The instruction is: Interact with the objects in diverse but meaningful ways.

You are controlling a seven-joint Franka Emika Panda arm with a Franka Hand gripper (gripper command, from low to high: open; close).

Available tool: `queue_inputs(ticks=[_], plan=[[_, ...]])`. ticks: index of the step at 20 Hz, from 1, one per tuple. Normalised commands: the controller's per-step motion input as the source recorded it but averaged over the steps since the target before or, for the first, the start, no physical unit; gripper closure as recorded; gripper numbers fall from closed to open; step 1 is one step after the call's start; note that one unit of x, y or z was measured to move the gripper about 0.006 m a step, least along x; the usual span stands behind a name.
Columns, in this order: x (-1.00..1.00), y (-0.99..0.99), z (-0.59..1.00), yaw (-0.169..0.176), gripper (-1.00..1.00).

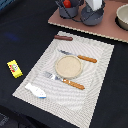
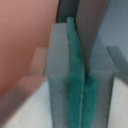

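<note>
My gripper [image 1: 95, 4] hangs at the far edge, right over a grey-blue saucepan [image 1: 92, 16] on the pink board [image 1: 100, 29]. In the wrist view the gripper [image 2: 81, 80] is shut, its teal pads [image 2: 74, 60] pinching the saucepan's rim between them. A red tomato [image 1: 66, 3] sits in a second grey pot [image 1: 69, 10] beside the saucepan. The brown sausage [image 1: 63, 37] lies on the placemat's far corner. The white-and-blue fish [image 1: 36, 91] rests on its near corner. The yellow packet [image 1: 14, 68] lies on the dark table at the exterior view's left.
The striped placemat [image 1: 95, 75] carries a beige plate [image 1: 68, 66], a knife [image 1: 79, 56] and a fork [image 1: 64, 80], both with orange handles. A pale bowl [image 1: 122, 17] stands on the board at the exterior view's right.
</note>
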Motion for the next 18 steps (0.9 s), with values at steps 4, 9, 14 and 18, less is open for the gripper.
queue_inputs(ticks=[4,9,14,18], plan=[[0.49,0.53,0.18,0.077,1.00],[0.61,0.60,0.42,0.043,-1.00],[0.65,0.60,0.51,0.033,-1.00],[0.57,0.56,0.57,0.023,-1.00]])
